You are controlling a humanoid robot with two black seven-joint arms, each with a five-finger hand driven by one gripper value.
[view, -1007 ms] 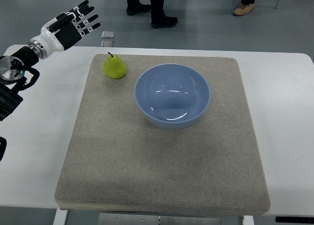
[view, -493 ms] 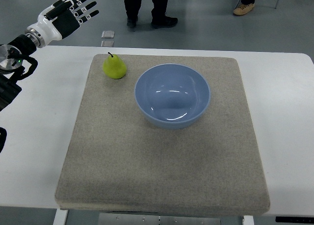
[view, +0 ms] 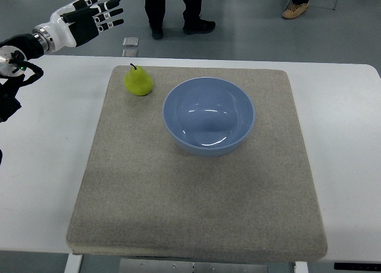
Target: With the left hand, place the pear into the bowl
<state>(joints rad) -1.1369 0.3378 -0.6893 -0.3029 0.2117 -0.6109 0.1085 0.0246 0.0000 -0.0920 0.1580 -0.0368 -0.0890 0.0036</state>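
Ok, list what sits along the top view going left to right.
left hand → pear → bowl, the last two on the mat.

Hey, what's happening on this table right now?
The robot's left hand hangs open above the table's far left corner, holding nothing. The pear sits untouched on the grey mat, just left of the empty blue bowl. So the pear has not yet been picked up. People's legs show beyond the table.
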